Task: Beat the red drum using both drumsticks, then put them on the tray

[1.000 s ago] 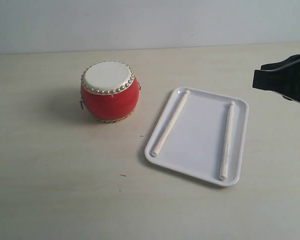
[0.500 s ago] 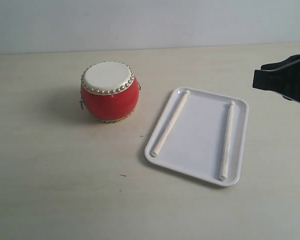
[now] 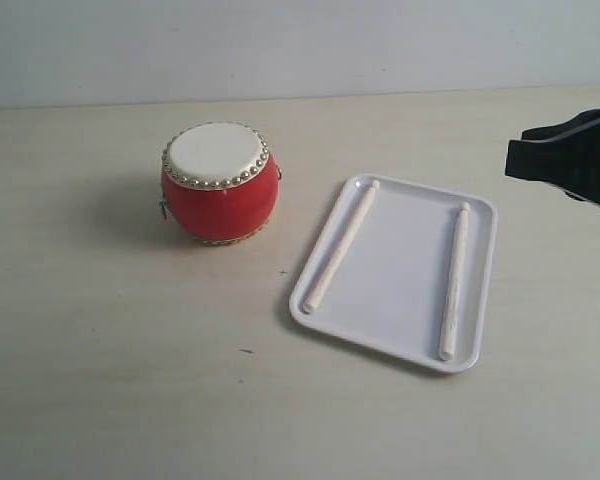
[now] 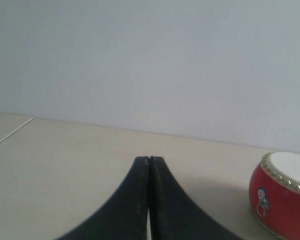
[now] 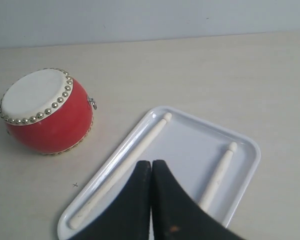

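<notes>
Now you see the left gripper (image 4: 149, 161) and the right gripper (image 5: 151, 165) both pressed closed, holding nothing. The drumsticks (image 3: 340, 246) lie apart inside the tray (image 3: 400, 270); the red drum (image 3: 218, 182) stands near it.

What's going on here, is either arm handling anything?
Nothing is being handled. The left end effector and the right end effector are both shut and empty. On the white tray lie one drumstick and the other drumstick, apart from each other. The red drum stands beside the tray on the table. Whether the drum has been beaten cannot be told.
</notes>
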